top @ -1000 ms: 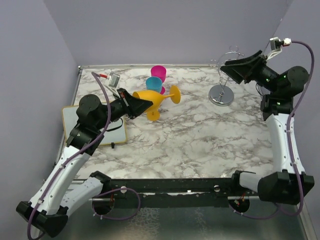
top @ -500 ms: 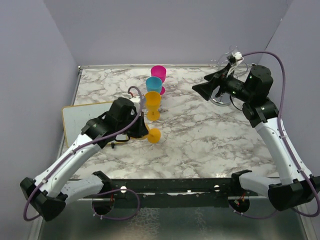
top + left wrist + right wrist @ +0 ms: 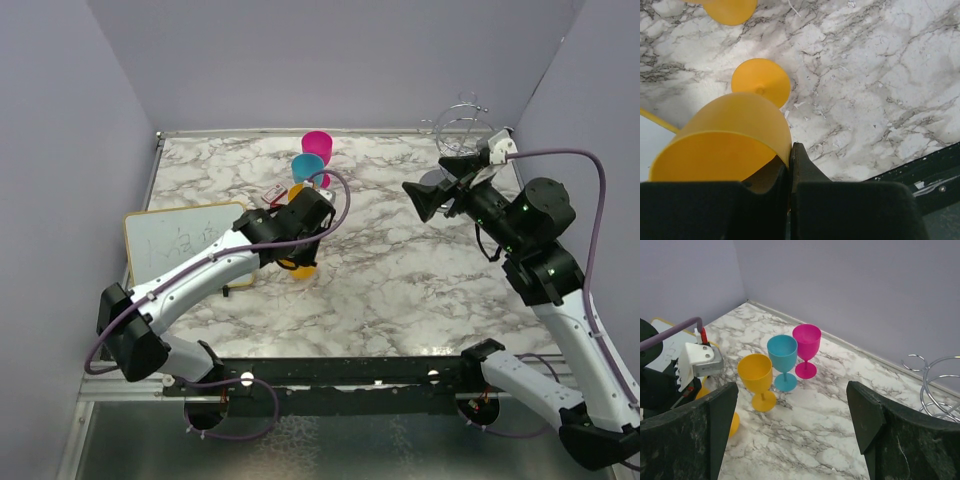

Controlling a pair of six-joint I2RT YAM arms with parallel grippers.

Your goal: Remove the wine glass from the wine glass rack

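White arms (image 3: 190,285), black joints (image 3: 542,206), purple cables (image 3: 560,152)

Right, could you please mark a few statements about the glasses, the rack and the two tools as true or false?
1. The left tool is shut on the rim of a yellow wine glass. True.
2. The right tool holds the pink wine glass. False: it is open and empty, and that glass stands on the marble table.
3. The blue wine glass stands between the pink one and a second yellow wine glass. True.
4. A glass hangs on the wine glass rack. False: its visible wire loops are empty.
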